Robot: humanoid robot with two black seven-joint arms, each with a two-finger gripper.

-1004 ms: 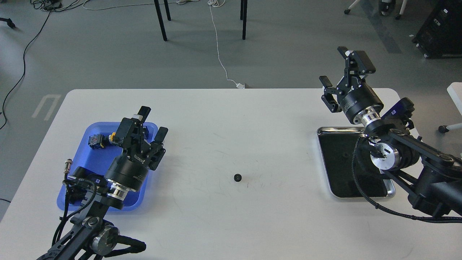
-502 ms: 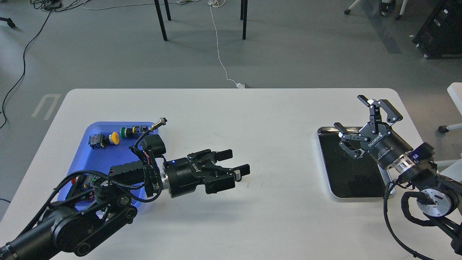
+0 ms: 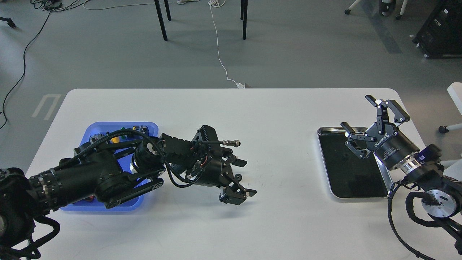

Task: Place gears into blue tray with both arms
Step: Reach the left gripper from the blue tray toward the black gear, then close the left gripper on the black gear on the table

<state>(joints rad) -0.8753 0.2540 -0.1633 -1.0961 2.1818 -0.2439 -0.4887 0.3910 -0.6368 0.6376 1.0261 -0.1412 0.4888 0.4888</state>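
One small black gear lies on the white table near its middle. My left arm reaches across the blue tray from the left. Its gripper is low over the table and open, with one finger on each side of the gear, which sits back between them; I see no clamping. The blue tray at the left is largely hidden by this arm. My right gripper is open and empty above the far right corner of the silver tray.
Coloured push-button switches show in the blue tray's far part behind the left arm. The silver tray has a black inside. A cable connector sticks out from the left wrist. Chair legs and cables lie on the floor beyond the table.
My left arm swung from above the blue tray out to the table middle and turned its open fingers down around the gear. My right arm came down a little but is still well above the silver tray.
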